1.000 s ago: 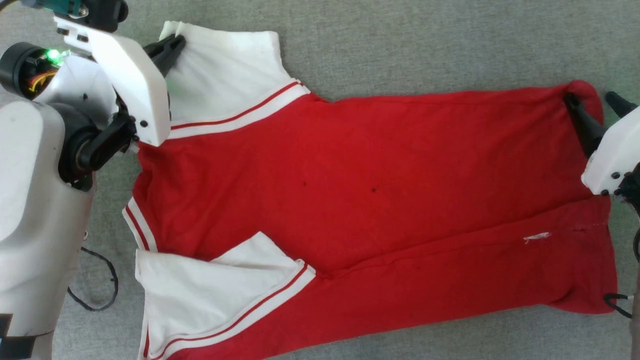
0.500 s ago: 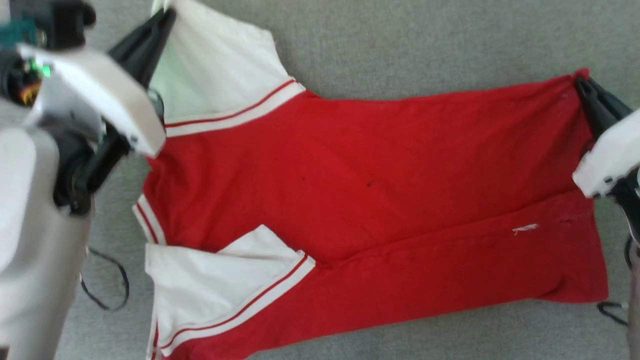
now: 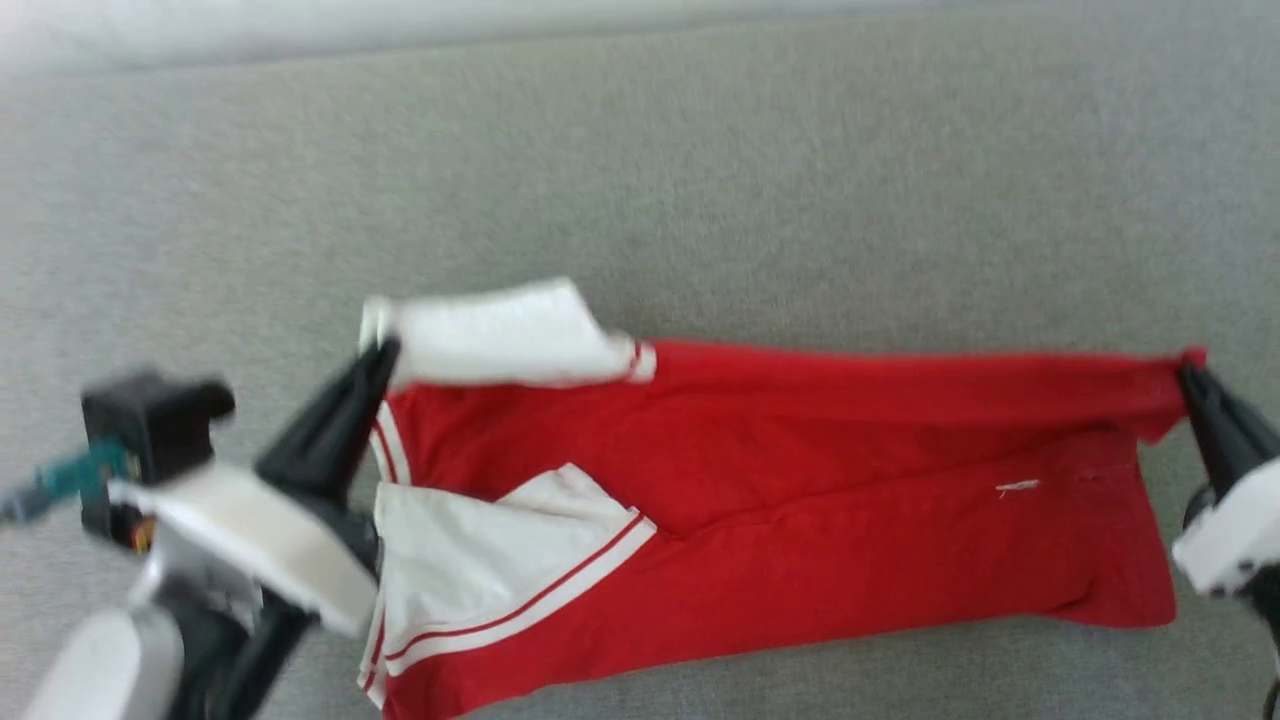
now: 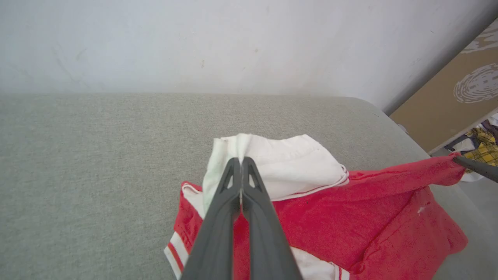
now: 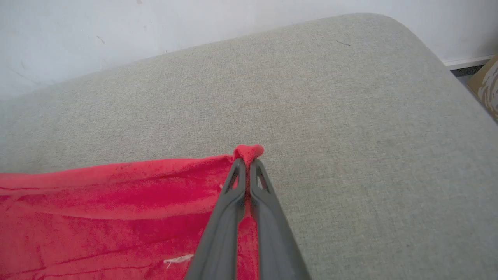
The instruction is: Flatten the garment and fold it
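Observation:
The red garment [image 3: 800,500] lies sideways on the grey cushion, plain side up, its print hidden. The far long edge is raised off the surface and stretched between my two grippers. My left gripper [image 3: 378,352] is shut on the far white sleeve [image 3: 500,335], which bunches above its fingertips [image 4: 241,160]. My right gripper [image 3: 1190,372] is shut on the far red hem corner [image 5: 249,151], pinched at its tips [image 5: 247,161]. The near white sleeve [image 3: 470,560] with striped trim rests flat on the red body [image 4: 350,217]. A small white tag [image 3: 1017,487] shows near the hem.
The grey upholstered surface [image 3: 700,200] stretches wide behind the garment up to a white wall [image 4: 194,39]. Its rounded right edge [image 5: 447,70] drops off. Beyond it stand a brown board [image 4: 459,97] and some plaid cloth [image 4: 480,140].
Both grippers have risen and come toward me with the garment's far edge, so the far half lifts off the cushion. The head camera has tilted up, shifting the whole picture.

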You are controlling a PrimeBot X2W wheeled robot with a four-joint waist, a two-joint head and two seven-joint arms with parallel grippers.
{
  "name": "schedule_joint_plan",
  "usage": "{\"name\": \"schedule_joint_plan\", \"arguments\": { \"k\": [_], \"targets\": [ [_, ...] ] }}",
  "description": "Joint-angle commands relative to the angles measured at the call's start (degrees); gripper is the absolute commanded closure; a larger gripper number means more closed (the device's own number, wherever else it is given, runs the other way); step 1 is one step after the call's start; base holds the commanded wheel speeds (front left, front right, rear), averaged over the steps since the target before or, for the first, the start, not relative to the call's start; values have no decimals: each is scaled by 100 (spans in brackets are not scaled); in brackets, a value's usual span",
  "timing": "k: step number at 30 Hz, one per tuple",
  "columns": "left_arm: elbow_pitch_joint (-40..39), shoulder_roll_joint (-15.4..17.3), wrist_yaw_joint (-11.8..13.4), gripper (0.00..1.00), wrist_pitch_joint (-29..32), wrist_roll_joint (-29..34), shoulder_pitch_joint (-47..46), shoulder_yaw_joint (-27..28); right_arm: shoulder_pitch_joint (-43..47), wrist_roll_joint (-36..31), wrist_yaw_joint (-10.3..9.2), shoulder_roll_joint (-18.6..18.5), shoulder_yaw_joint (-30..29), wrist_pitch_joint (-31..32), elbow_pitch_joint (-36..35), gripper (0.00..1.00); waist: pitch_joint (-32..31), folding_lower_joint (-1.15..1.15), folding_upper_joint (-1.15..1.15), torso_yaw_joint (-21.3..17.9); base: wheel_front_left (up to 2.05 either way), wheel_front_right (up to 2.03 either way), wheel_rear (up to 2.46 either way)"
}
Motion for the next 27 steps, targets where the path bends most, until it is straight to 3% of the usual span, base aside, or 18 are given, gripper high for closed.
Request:
{"name": "schedule_joint_plan", "arguments": {
  "k": [1,9,22,23,24,25,26,27],
  "targets": [
    [-97,-9,72,100,-43,-44,217,42,133,61,-4,53,-47,-48,-36,100,-423,1,0,164,0,0,0],
    [-294,-110,358,100,-21,-339,1566,40,877,217,-4,280,-243,-189,115,100,-689,1,0,247,0,0,0],
    [1554,-628,20,100,-23,-520,887,-462,677,86,-4,418,79,-395,983,100,-806,1,0,316,0,0,0],
    [1677,-642,-4,100,-28,-497,818,-494,653,86,-4,420,87,-382,1031,85,-808,1,0,315,0,0,0],
    [1788,-659,-30,91,-43,-480,755,-520,633,80,-4,421,98,-378,1064,40,-808,1,0,314,0,0,0],
    [1883,-682,-46,71,-60,-476,702,-531,620,83,-4,420,102,-357,1095,0,-808,1,0,310,0,0,0],
    [1956,-693,-59,52,-70,-474,662,-539,611,89,-4,414,99,-337,1106,0,-813,1,0,307,0,0,0],
    [1996,-701,-72,0,-88,-476,630,-537,607,99,-4,401,90,-316,1098,0,-819,1,0,305,0,0,0]
  ]
}}
